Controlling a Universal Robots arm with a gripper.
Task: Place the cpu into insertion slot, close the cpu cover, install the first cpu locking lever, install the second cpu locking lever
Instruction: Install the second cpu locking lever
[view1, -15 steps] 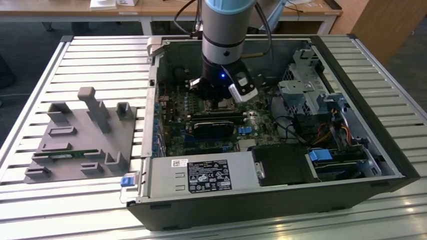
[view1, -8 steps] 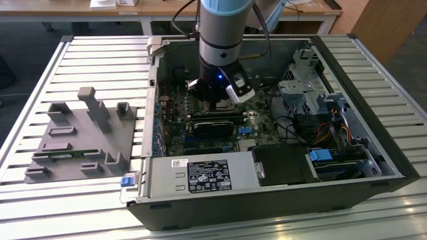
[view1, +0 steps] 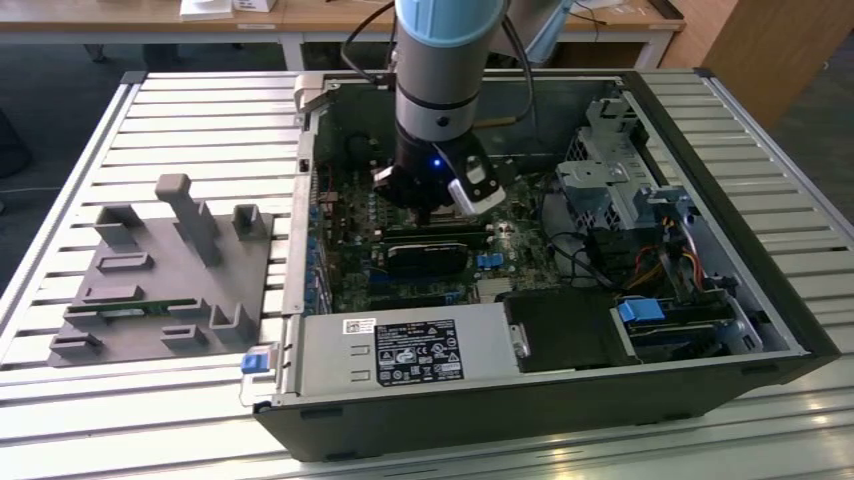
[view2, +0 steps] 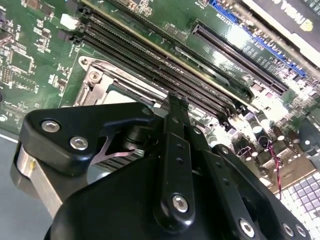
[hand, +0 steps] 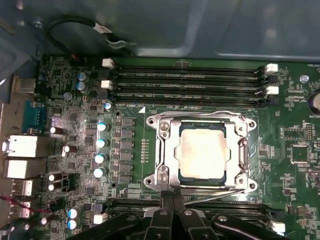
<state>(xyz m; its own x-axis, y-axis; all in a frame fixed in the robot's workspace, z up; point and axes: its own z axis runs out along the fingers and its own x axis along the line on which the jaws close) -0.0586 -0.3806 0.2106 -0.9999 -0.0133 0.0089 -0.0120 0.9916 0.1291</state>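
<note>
the arm reaches down into an open computer case (view1: 747, 330) lying on a slatted tabletop (view1: 80, 390), with the gripper (view1: 427, 212) low over the green motherboard (hand: 75, 90). in the first wrist view the cpu (hand: 202, 152) lies flat in the insertion slot (hand: 235, 172), its dull silver top showing through the window of the cpu cover (hand: 167, 150), which is down flat around it. thin wire locking levers (hand: 200, 114) run along the socket's edges close to the board. the fingers (hand: 169, 207) are drawn together to a narrow tip with nothing visibly between them, and that tip sits right at the socket's edge, where a lever wire passes; i cannot tell whether it touches the wire.

long black memory slots (hand: 190, 82) lie just beside the socket on one side, and another set (hand: 130, 204) lies on the opposite side, right under the fingers. a row of blue-topped capacitors (hand: 101, 142) stands near the socket. in the exterior view a black expansion card (view1: 430, 255) crosses the board just below the gripper, a power supply (view1: 400, 352) fills the near corner, and drive cages (view1: 627, 190) with cables crowd the exterior view's right. outside the case, on the exterior view's left, sits a grey fixture block (view1: 167, 275).
</note>
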